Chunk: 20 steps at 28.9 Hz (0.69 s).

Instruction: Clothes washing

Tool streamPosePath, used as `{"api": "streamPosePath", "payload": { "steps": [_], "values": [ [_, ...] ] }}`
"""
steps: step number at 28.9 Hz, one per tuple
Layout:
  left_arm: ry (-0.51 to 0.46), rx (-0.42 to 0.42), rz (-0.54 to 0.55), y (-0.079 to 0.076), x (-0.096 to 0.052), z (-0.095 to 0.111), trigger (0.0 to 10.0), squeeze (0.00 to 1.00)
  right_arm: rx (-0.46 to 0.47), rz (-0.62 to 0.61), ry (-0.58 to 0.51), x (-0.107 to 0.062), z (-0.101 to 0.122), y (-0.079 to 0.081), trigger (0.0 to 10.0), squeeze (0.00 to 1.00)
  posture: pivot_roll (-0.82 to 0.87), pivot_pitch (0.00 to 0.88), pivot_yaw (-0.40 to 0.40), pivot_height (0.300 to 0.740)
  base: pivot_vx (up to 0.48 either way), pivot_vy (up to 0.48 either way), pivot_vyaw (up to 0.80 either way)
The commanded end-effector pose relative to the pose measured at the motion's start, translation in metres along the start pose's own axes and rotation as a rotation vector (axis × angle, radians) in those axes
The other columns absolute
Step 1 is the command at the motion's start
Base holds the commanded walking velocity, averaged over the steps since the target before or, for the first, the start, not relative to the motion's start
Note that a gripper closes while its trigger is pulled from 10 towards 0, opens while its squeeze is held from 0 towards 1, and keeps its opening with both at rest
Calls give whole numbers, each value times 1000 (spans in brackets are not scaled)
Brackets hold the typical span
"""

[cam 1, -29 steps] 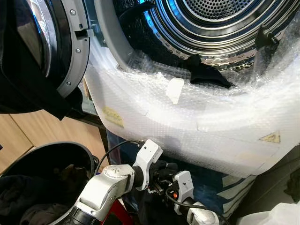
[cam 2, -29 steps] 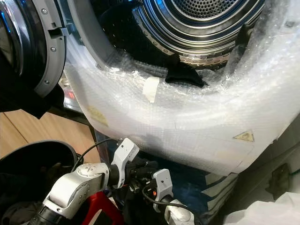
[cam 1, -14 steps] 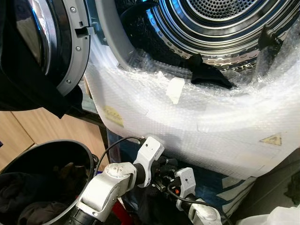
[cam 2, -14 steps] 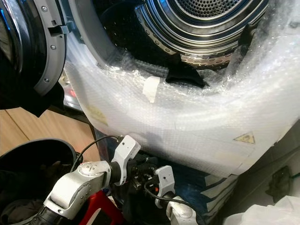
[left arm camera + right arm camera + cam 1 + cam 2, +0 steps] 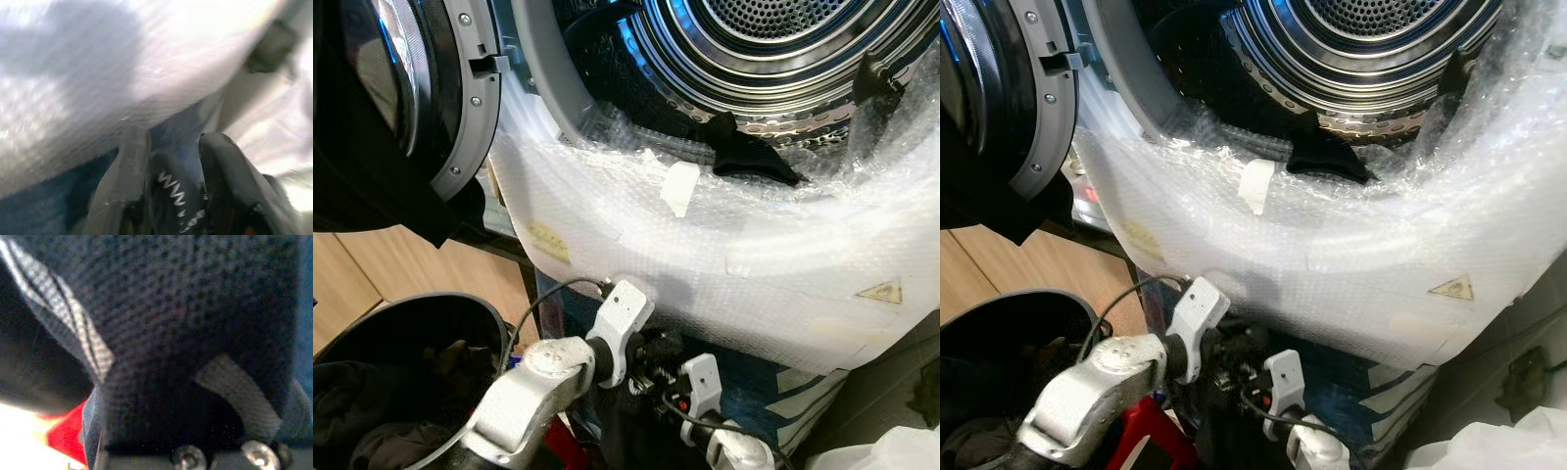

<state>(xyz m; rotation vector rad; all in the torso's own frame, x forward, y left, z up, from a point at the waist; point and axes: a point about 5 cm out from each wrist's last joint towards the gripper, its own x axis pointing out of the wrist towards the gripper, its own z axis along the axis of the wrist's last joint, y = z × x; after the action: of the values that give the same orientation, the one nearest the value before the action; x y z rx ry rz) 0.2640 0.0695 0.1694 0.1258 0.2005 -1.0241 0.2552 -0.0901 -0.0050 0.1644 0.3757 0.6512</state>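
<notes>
The washing machine's steel drum (image 5: pixel 773 39) stands open above me, with a black cloth (image 5: pixel 744 157) lying over its lower lip. Both silver arms meet low down beneath the machine's front. In the left wrist view my left gripper (image 5: pixel 175 142) has its black fingers (image 5: pixel 127 176) open around a dark blue garment (image 5: pixel 171 191) with white zigzag stitching. The left wrist (image 5: pixel 622 313) sits just under the bubble wrap. The right wrist (image 5: pixel 700 377) is beside it, and dark knitted fabric (image 5: pixel 186 308) with a grey strap lies right over that camera, hiding the fingers.
Bubble wrap (image 5: pixel 724 255) covers the machine's front rim. The open door (image 5: pixel 460 98) hangs at the upper left. A round black basket (image 5: pixel 411 313) holding dark clothes stands at the lower left. Blue cloth with pale stripes (image 5: pixel 793 392) hangs under the wrap.
My left arm has swung a little up towards the bubble wrap and looks blurred now. The right wrist has shifted slightly. The drum and black cloth stay as they were.
</notes>
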Motion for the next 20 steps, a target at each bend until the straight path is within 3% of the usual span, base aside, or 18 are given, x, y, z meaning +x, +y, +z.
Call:
{"api": "streamPosePath", "payload": {
  "steps": [1,2,5,7,8,9,10,12,15,16,20],
  "values": [
    [5,34,-79,-11,-4,0,10000,1000,-20,30,-7,2,2,5,0,0,11,0,27,740,0,0,0],
    [29,94,-83,-11,-9,-1,10000,1000,-20,36,-4,1,0,6,0,0,14,0,29,740,0,0,0],
    [5,95,-10,-3,-16,3,10000,1000,-29,46,7,-1,-3,6,0,0,12,0,35,740,0,0,0],
    [-12,95,202,24,-29,7,10000,1000,-50,87,-6,-6,0,5,0,0,27,0,30,740,0,0,0],
    [-12,95,202,24,-29,7,10000,1000,-50,87,-6,-6,0,5,0,0,27,0,30,740,0,0,0],
    [-11,105,366,42,-36,5,10000,1000,-64,126,-9,-9,2,7,0,0,25,0,30,740,0,0,0],
    [-10,111,437,49,-40,3,10000,1000,-69,141,-9,-10,2,8,0,0,25,0,30,740,0,0,0],
    [-4,96,618,69,-52,-10,10000,1000,-77,190,-19,-15,4,10,0,0,30,0,26,740,0,0,0],
    [-20,0,764,88,-63,-33,10000,1000,-81,235,-27,-20,5,13,0,0,34,0,21,740,0,0,0],
    [2,13,818,94,-68,-41,10000,1000,-87,249,-28,-21,6,14,0,0,21,0,21,740,0,0,0],
    [78,-6,936,107,-86,-73,10000,1000,-122,327,-41,-26,15,20,0,0,-7,0,29,740,0,0,0]
  ]
}}
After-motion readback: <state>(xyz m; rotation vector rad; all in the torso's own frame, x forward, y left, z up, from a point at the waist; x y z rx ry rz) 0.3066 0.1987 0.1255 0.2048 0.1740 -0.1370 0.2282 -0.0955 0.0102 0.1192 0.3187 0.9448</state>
